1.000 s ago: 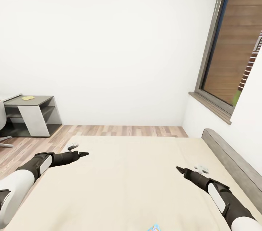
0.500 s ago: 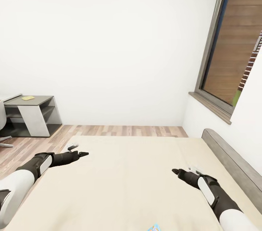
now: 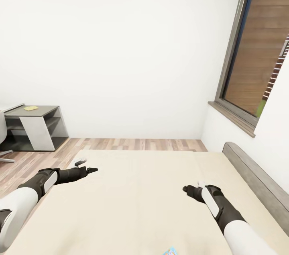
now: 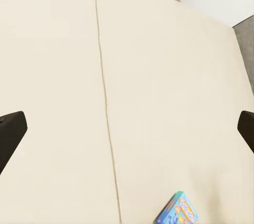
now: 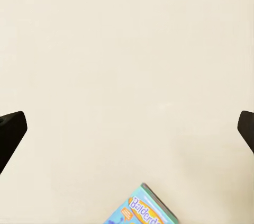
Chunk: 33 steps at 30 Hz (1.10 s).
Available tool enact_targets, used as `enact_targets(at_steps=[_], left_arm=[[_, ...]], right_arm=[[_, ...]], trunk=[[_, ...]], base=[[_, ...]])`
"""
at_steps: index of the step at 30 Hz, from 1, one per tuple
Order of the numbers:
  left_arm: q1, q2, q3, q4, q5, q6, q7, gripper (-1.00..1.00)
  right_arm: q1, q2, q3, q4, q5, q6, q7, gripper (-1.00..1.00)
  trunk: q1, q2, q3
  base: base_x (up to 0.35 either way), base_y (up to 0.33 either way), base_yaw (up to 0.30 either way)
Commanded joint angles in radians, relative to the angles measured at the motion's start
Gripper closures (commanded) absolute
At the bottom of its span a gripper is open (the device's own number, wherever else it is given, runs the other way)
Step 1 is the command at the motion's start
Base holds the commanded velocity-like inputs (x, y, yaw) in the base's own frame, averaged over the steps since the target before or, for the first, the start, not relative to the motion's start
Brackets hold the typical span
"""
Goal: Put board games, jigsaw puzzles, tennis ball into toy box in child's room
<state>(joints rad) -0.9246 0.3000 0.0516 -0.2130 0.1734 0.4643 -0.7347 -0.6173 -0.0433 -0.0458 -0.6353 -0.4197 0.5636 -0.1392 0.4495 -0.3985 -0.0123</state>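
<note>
The bed (image 3: 152, 202) serves as the landmark: its beige mattress spreads across the lower part of the head view, with the grey headboard (image 3: 257, 174) running along its right side and the wood-plank floor (image 3: 120, 144) beyond its far edge. Both arms reach out over the mattress. The left gripper (image 3: 93, 170) hangs above the bed's left portion, near the mattress edge; in the left wrist view its two dark fingertips (image 4: 10, 134) sit at opposite borders of the picture, so the jaws stand wide apart with nothing between them. The right gripper (image 3: 187, 188) hangs above the bed's right half, well clear of the headboard; the right wrist view likewise shows its fingertips (image 5: 10, 131) spread wide and empty over bare mattress.

The small blue board game (image 5: 144, 209) lies flat on the mattress at the bed's near edge, closest to the robot; a sliver of it shows at the bottom border of the head view (image 3: 171, 251), between the two arms, and the left wrist camera catches it too (image 4: 177, 212), just beside the seam (image 4: 103, 102) that splits the two-part mattress. Neither gripper touches it.

Off the bed's far left corner, against the white wall, stands a grey shelf unit (image 3: 38, 126) with a small yellow item (image 3: 30, 108) on top; a grey-framed window (image 3: 257, 46) rises above the headboard side
</note>
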Motion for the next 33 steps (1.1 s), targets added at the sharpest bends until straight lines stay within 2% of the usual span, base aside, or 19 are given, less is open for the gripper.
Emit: enact_targets(at_steps=[1, 14, 33], left_arm=[[0.0, 0.0, 0.005, 0.0, 0.003, 0.01, -0.002, -1.0], [0.0, 0.004, 0.005, 0.0, 0.002, 0.01, -0.003, -1.0], [0.0, 0.004, 0.005, 0.0, 0.002, 0.011, -0.003, -1.0]], right_arm=[[0.0, 0.0, 0.002, -0.002, -0.011, 0.003, -0.008, -1.0], [-0.001, 0.003, 0.009, -0.009, -0.014, 0.006, 0.001, -1.0], [-0.001, 0.003, 0.009, -0.009, -0.013, 0.01, 0.001, -1.0]], trunk=[[0.001, -0.001, -0.001], [0.001, -0.001, -0.003], [0.001, -0.001, -0.032]], base=[[0.0, 0.0, 0.0], [0.0, 0.0, 0.0], [0.0, 0.0, 0.0]])
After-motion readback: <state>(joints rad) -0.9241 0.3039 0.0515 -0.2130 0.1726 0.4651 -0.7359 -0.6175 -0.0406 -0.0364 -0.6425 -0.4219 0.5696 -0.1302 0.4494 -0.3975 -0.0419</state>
